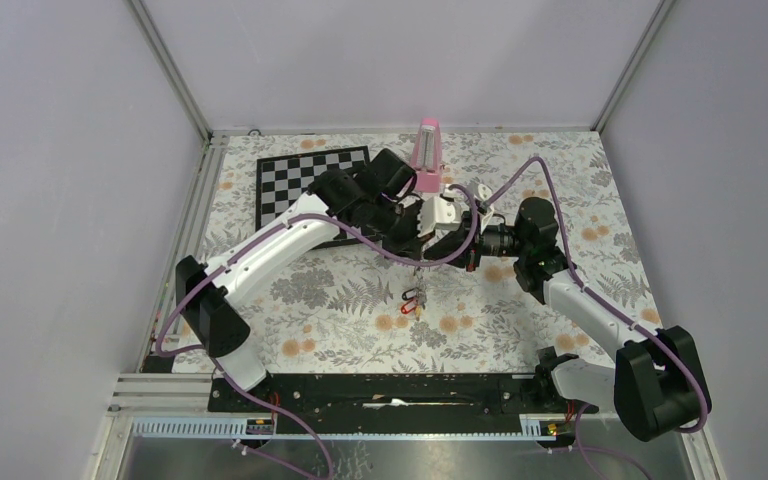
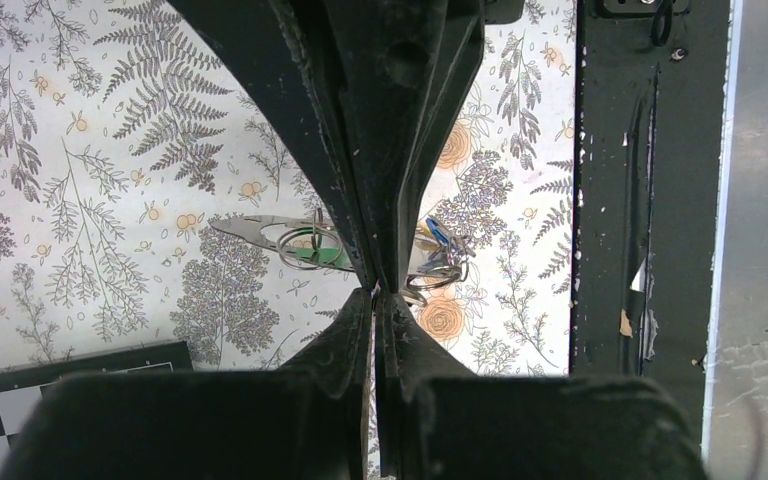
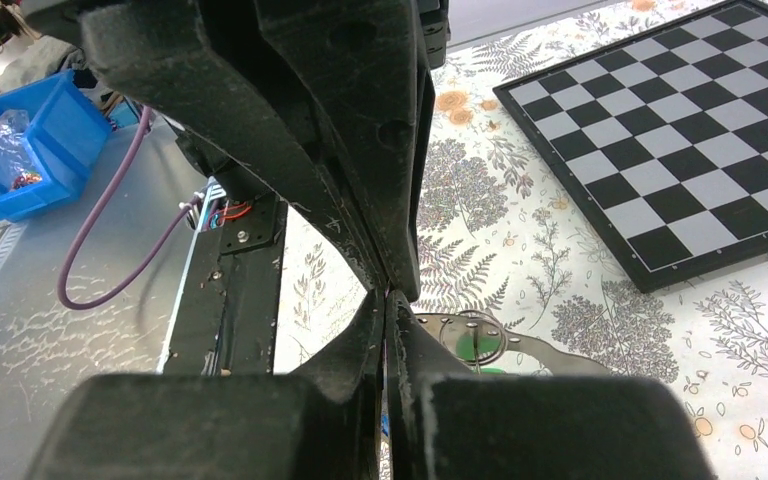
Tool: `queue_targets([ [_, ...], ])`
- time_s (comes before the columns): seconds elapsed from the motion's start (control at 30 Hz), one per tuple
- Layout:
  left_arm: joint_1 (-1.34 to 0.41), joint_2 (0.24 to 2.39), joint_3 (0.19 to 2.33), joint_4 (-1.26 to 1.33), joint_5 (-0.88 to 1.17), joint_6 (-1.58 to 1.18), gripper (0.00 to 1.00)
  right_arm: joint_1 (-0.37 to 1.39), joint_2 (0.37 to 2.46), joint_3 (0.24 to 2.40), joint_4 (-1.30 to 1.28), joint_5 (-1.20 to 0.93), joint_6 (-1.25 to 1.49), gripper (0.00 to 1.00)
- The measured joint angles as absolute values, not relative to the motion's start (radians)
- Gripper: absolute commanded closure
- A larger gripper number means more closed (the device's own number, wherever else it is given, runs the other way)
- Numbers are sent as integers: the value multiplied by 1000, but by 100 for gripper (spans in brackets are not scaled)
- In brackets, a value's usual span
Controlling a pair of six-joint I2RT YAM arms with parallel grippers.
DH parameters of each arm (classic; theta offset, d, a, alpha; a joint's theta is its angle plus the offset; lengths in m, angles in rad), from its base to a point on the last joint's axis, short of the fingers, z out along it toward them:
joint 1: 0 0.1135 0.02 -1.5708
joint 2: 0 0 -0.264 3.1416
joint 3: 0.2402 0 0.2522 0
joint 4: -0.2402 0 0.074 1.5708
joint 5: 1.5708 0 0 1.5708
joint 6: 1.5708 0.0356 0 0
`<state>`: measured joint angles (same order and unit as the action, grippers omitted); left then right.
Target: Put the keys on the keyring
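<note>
1. Top external: left claw (image 1: 415, 240) and right claw (image 1: 438, 248) meet tip to tip over mid-table. Keys (image 1: 412, 298) bunch directly below, red tag nearest the bases. A thin line runs from the tips down to the bunch, which I read as the keyring (image 1: 419, 272).
2. Left wrist: fingers (image 2: 350, 330) pressed together, no gap. Can't tell if wire sits between them. Under the tips, green tag (image 2: 322, 255) with its blade to the left, blue/yellow tags and small rings to the right.
3. Right wrist: this claw is also closed tight, nothing thick in it. Green tag and a blade lie just past the tips. Wire not visible here.
4. Step, my read: mid-threading, some keys look to be on the loop, both claws at its top end. Can't tell if the green-tag key is on or loose.
5. Next: one claw must pin the wire while the other frees up for a loose key. Floppy wire will likely sag once let go.
</note>
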<state>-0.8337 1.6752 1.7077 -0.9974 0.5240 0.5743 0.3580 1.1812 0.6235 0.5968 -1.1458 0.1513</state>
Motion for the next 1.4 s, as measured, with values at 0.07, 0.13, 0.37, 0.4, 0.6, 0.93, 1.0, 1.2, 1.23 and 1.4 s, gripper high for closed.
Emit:
queue_targets([
  [0.07, -825, 1675, 1707, -994, 540, 573, 92, 358, 1181, 624, 604, -1145, 154, 100],
  [0.13, -809, 1673, 1697, -982, 573, 568, 81, 357, 1181, 624, 613, -1144, 162, 100],
  [0.37, -697, 1623, 1604, -915, 699, 538, 63, 324, 1176, 623, 694, -1146, 270, 100],
  [0.4, -681, 1612, 1587, -903, 715, 531, 63, 323, 1175, 623, 706, -1146, 281, 100],
  [0.6, -668, 1602, 1560, -860, 793, 503, 64, 319, 1173, 623, 749, -1147, 324, 100],
  [0.93, -668, 1641, 1563, -836, 879, 467, 80, 319, 1173, 621, 754, -1148, 342, 100],
  [1.0, -668, 1656, 1563, -836, 886, 462, 83, 318, 1173, 618, 755, -1151, 343, 100],
  [1.2, -668, 1673, 1565, -836, 900, 454, 91, 318, 1173, 617, 755, -1154, 346, 100],
  [1.23, -668, 1674, 1568, -836, 903, 453, 93, 318, 1173, 617, 755, -1154, 346, 100],
  [1.4, -668, 1688, 1583, -835, 924, 450, 100, 318, 1173, 617, 755, -1154, 345, 100],
])
